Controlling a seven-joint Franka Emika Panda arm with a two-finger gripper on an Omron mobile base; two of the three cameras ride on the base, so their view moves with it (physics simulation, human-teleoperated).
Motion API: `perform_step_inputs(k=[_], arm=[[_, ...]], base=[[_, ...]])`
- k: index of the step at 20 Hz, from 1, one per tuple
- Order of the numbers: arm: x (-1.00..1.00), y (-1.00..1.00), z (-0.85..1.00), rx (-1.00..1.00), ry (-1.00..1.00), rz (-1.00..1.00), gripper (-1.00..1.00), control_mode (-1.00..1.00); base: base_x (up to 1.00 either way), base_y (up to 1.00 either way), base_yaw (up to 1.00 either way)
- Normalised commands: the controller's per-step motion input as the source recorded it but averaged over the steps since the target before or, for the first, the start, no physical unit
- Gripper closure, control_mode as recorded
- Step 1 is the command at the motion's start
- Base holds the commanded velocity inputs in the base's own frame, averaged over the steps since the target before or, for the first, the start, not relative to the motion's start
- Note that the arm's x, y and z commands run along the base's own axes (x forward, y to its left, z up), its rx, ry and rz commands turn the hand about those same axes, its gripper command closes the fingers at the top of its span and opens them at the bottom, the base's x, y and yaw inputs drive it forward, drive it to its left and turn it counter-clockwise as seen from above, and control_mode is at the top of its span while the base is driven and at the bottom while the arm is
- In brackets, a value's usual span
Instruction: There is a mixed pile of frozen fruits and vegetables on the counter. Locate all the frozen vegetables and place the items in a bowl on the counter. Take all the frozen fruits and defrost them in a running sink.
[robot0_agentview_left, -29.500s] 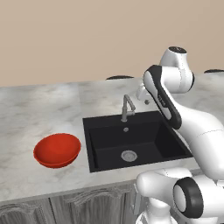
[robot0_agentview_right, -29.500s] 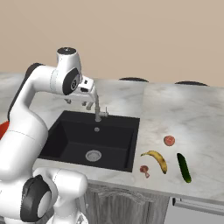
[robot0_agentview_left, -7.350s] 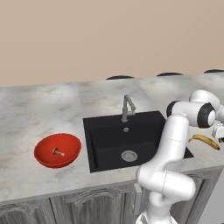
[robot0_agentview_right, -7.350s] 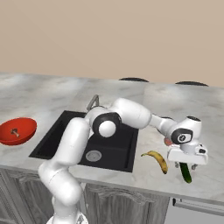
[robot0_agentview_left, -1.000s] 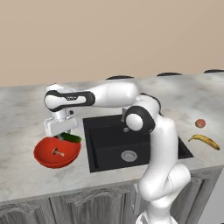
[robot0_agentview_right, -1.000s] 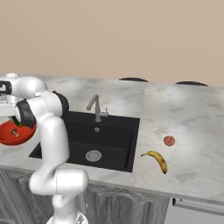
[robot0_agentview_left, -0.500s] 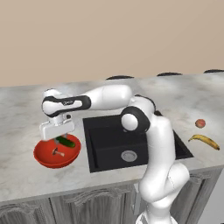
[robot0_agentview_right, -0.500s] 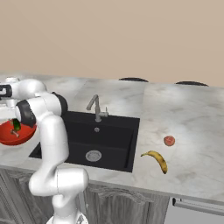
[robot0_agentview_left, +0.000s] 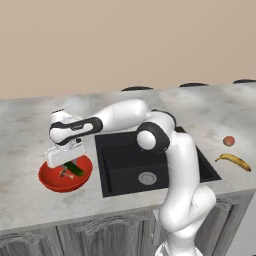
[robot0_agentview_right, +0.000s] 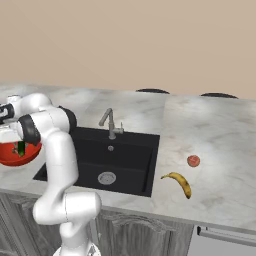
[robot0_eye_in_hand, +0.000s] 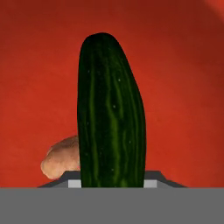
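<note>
My gripper (robot0_agentview_left: 66, 161) hangs low over the red bowl (robot0_agentview_left: 50, 181) at the counter's left, shut on the dark green cucumber (robot0_agentview_left: 76, 169). In the hand view the cucumber (robot0_eye_in_hand: 111, 127) runs up from between the finger tips, over the bowl's red inside (robot0_eye_in_hand: 183, 87), with the pale mushroom (robot0_eye_in_hand: 60, 162) lying beside it on the bowl's floor. From the right base view the cucumber (robot0_agentview_right: 21, 148) dips into the bowl (robot0_agentview_right: 11, 156) under the hand. The yellow banana (robot0_agentview_left: 234, 161) and the small red fruit (robot0_agentview_left: 229, 141) lie on the counter right of the black sink (robot0_agentview_left: 125, 172).
The arm stretches from the base across the sink to the left. The grey faucet (robot0_agentview_right: 111, 124) stands behind the basin (robot0_agentview_right: 125, 150). The banana (robot0_agentview_right: 179, 182) and red fruit (robot0_agentview_right: 193, 160) sit near the counter's front right; the marbled counter (robot0_agentview_left: 30, 210) runs on around the bowl.
The hand has come down and slightly left over the bowl, carrying the cucumber lower into it. The banana and red fruit have not moved.
</note>
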Motion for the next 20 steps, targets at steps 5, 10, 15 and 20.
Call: perform_step_inputs(k=[5, 10, 15, 20], arm=[[0.07, 0.21, -0.26, 0.0, 0.0, -0.08, 1.0, -1.0], [0.03, 0.2, -0.18, 0.0, 0.0, -0.06, -1.0, -1.0], [-0.02, 0.02, 0.09, -0.01, 0.05, -0.03, -1.0, -1.0], [-0.24, -0.01, 0.41, -0.01, 0.1, -0.09, -1.0, -1.0]], base=[[0.0, 0.0, 0.0], [0.0, 0.0, 0.0], [0.0, 0.0, 0.0], [0.0, 0.0, 0.0]])
